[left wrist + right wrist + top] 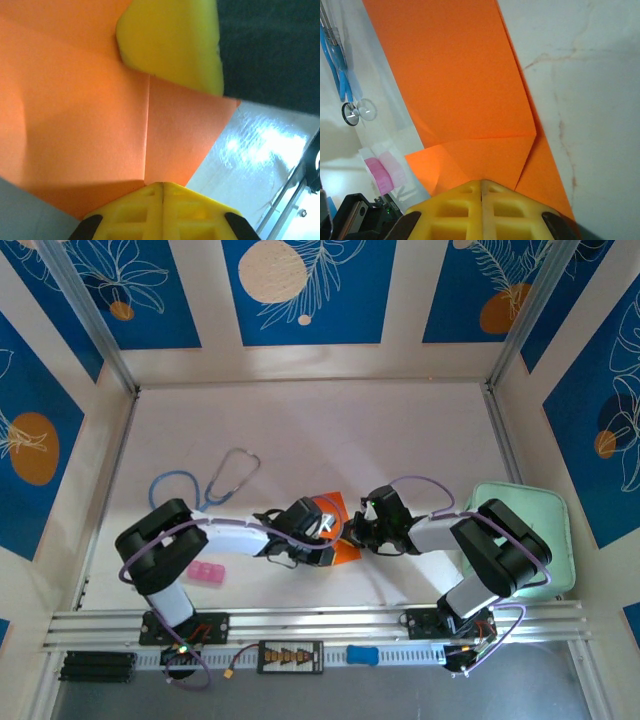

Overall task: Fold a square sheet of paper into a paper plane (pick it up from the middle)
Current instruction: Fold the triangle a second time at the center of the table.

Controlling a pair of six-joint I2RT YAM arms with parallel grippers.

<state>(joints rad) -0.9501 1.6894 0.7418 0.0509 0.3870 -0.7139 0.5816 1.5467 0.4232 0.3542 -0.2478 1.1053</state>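
The thin, partly folded orange paper sheet [460,75] is pressed down by the shut tips of the left claw [162,187] and the right claw [481,183].

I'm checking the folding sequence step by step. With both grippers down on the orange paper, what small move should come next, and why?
Probably the left gripper should slide, shut as it is, along the edge of the folded flap to sharpen the crease, while the right gripper, also shut, holds the orange paper down. The flap lies right at its fingertips, and its edge seems not fully flat.
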